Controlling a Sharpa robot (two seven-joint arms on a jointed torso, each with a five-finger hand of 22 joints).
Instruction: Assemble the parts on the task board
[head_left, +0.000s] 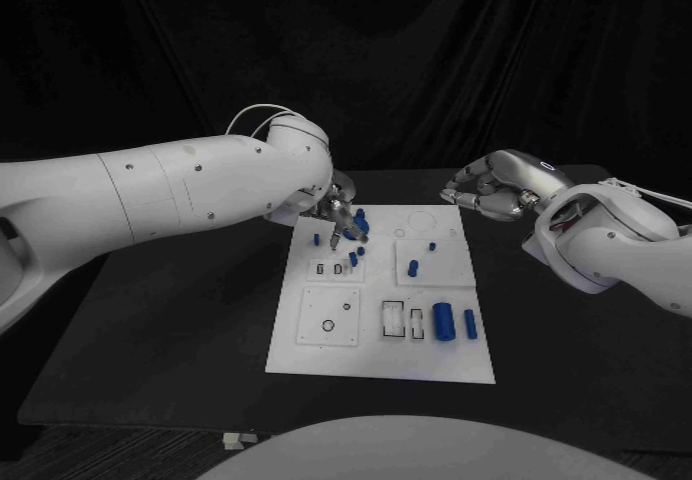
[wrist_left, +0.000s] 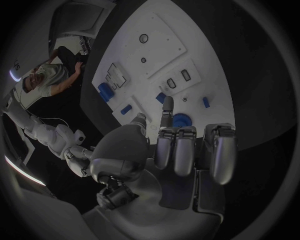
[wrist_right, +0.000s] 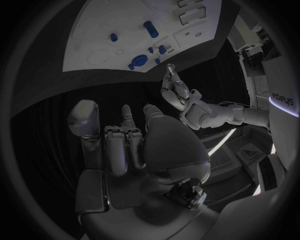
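Left silver many-fingered hand (head_left: 336, 212): upper left of centre in head view, over far left corner of board; fingers pointing down, spread, nothing gripped.

White rectangular task board (head_left: 332, 355): frame centre on black table (head_left: 173, 330); carries raised white tiles with round holes and rectangular slots.

Small blue parts: short pegs near left hand (head_left: 359, 222), one mid-board (head_left: 414, 268), large blue cylinder (head_left: 444, 321) lower right.

Right silver hand (head_left: 488, 188): upper right, off board, fingers curled inward, holding nothing.

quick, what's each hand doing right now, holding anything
Left hand: over the task board, fingers extended, holding nothing.
Right hand: beyond the board's far right corner, fingers curled in, holding nothing.
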